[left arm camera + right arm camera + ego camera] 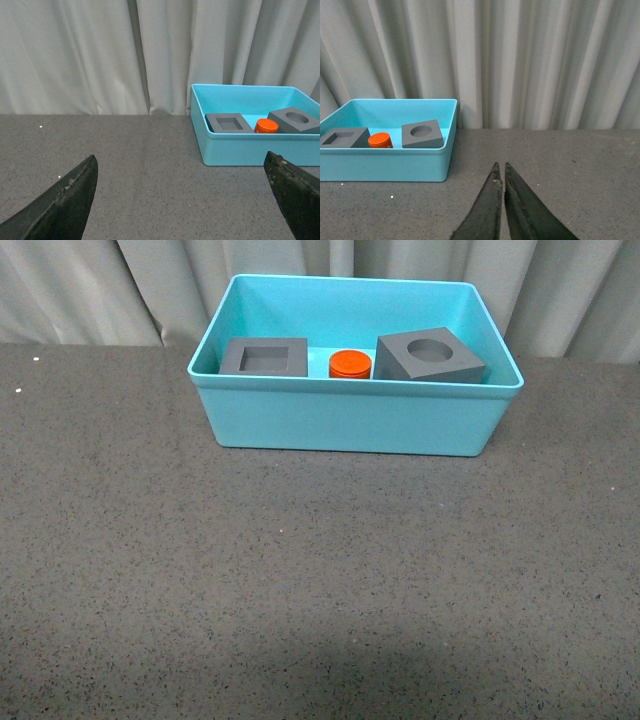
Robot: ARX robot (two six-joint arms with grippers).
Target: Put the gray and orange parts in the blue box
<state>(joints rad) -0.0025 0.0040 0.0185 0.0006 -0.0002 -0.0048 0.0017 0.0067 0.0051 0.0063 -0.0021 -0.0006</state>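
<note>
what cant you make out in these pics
- Orange cylinder: in all three views the blue box front wall hides its lower side, so any printing there can't be read.
- Lower halves of the square-recess gray cube and round-recess gray cube: hidden by the same wall.
- Left gripper and right gripper: only finger tips show, the rest cut off by the frame edge; absent from the front view.
</note>
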